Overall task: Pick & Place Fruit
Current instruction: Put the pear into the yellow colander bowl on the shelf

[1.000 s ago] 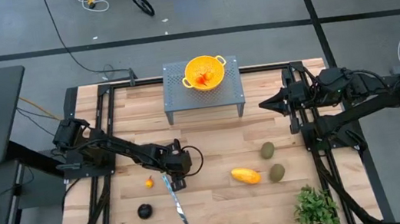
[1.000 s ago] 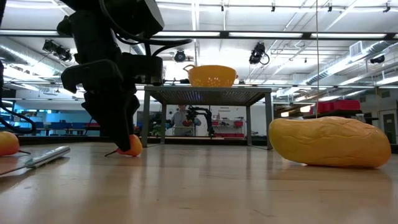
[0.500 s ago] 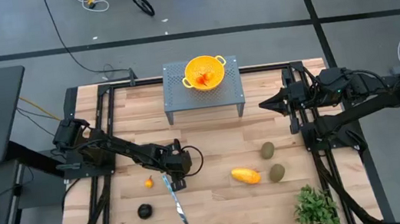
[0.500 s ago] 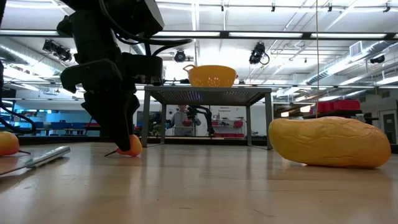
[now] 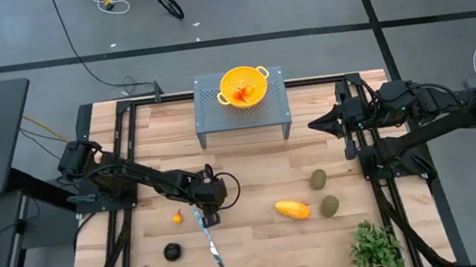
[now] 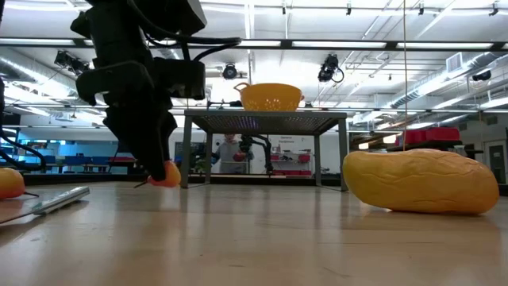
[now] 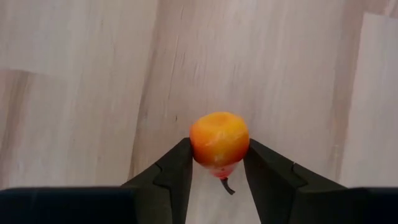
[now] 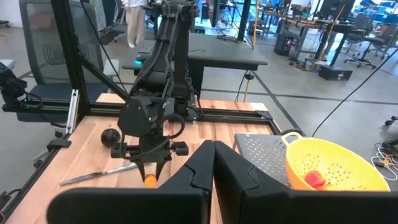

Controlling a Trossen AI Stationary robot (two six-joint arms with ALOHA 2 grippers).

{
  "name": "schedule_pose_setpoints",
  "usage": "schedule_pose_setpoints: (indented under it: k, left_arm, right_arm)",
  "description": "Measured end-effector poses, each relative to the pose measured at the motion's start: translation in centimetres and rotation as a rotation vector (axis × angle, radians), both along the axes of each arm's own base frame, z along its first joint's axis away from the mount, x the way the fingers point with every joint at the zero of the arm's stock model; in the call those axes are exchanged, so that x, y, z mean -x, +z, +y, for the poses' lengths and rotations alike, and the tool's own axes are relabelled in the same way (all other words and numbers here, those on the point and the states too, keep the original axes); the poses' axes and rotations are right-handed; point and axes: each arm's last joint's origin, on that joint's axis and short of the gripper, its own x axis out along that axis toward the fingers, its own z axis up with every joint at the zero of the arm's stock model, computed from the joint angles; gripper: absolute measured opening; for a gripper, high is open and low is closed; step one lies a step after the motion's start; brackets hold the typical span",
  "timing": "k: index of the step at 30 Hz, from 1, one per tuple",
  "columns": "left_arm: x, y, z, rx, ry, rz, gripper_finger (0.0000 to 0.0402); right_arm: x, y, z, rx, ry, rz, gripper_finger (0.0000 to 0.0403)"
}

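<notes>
1. A small orange fruit sits squeezed between the two dark fingers of the left gripper. A short dark stem hangs under it.
2. In the low view this small orange fruit looks just off the table, with a thin gap under it.
3. The left gripper is near the middle of the table, a bit to the left, right by the top end of the knife.
4. Another tiny orange fruit lies on the wood just to the left of that gripper.
5. A dark round fruit lies near the front left, beside the knife.
6. A long yellow fruit lies to the right of the knife. In the low view it looks very big and close.
7. Two green oval fruits are next to it, one farther back and one just to its right.
8. A yellow strainer bowl stands on a small gray metal stand at the back of the table. Something red lies inside the bowl.
9. A leafy green plant is at the front right corner.
10. The right gripper waits up at the right side of the table, near the stand. Its fingers are pressed together and hold nothing.
</notes>
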Motion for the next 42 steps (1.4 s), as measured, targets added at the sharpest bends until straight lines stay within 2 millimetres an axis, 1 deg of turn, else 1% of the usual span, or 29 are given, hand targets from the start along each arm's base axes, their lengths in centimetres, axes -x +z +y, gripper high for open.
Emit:
schedule_pose_setpoints:
  k: [4, 8, 11, 19, 24, 27, 36, 38, 42]
  left_arm:
    - [-0.2, 0.4, -0.1, 0.009, -0.028, -0.001, 0.0143]
    - [-0.9, 1.6, -0.2, -0.025, -0.074, -0.01, 0.0143]
    - [-1.6, 2.8, -0.3, -0.06, -0.106, -0.031, 0.0143]
    - [-3.7, 6.6, -0.7, -0.12, -0.18, -0.163, 0.0144]
    - [-4.2, 8.2, -0.7, -0.173, -0.187, -0.17, 0.0144]
    - [-4.4, 8.7, -0.4, -0.178, -0.186, -0.171, 0.0144]
    - [-4.5, 8.8, 0.2, -0.17, -0.17, -0.172, 0.0144]
    - [-4.4, 9.2, 0.4, -0.168, -0.166, -0.179, 0.0144]
    - [-3.9, 10.7, 0.8, -0.162, -0.147, -0.232, 0.0144]
  right_arm:
    - [0.0, 0.0, 0.0, 0.0, 0.0, 0.0, 0.0018]
    - [0.0, 0.0, 0.0, 0.0, 0.0, 0.0, 0.0018]
    - [0.0, 0.0, 0.0, 0.0, 0.0, -0.001, 0.0018]
    - [0.0, 0.0, 0.0, 0.0, 0.0, -0.001, 0.0018]
    - [0.0, 0.0, 0.0, 0.0, 0.0, -0.001, 0.0018]
    - [0.0, 0.0, 0.0, 0.0, 0.0, -0.001, 0.0018]
    - [0.0, 0.0, 0.0, -0.002, 0.01, -0.001, 0.0018]
    - [0.0, 0.0, 0.0, -0.002, 0.01, 0.0, 0.0018]
    - [0.0, 0.0, 0.0, -0.002, 0.009, -0.001, 0.0018]
